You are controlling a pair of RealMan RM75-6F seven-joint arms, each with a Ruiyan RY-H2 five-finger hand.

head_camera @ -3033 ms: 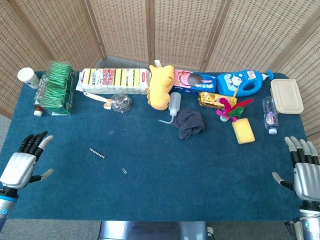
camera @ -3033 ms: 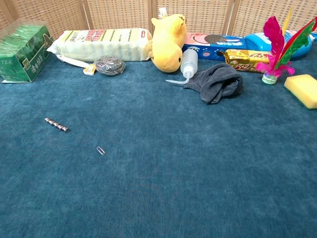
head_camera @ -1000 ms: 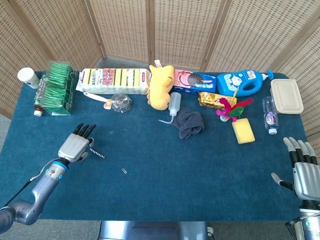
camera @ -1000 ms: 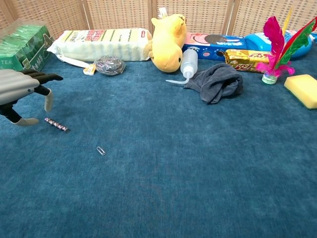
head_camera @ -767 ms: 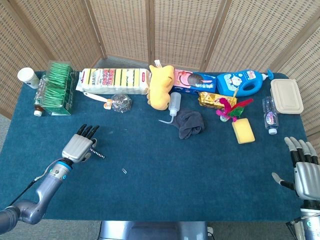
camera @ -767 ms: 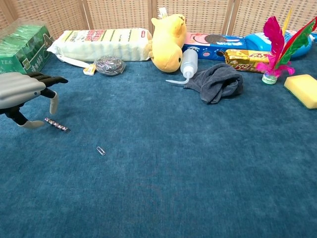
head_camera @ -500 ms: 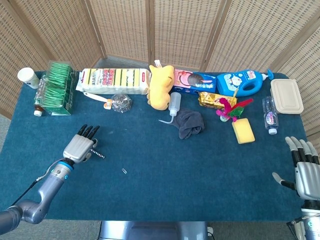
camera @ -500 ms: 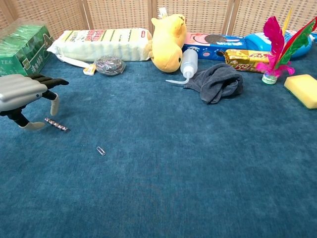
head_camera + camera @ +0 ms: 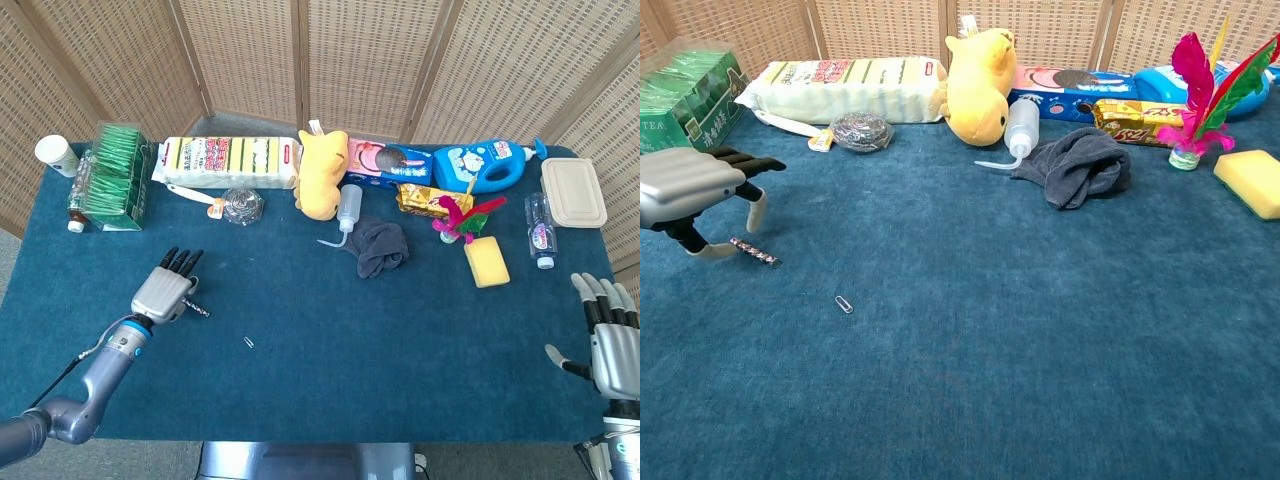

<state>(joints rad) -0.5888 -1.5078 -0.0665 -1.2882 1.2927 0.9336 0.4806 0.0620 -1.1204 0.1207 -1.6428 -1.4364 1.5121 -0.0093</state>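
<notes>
- Head view: left hand (image 9: 163,293), fingers half closed and holding nothing, hovers over the beaded rod (image 9: 197,306) on the blue table (image 9: 320,380); right hand (image 9: 610,345) rests open, well apart.
- Chest view: the thumb sits just beside the rod; a sideways nudge could roll it.

Staged test room, wicker screens (image 9: 360,60) behind blue-clothed table (image 9: 400,340), assorted household goods lined up
</notes>
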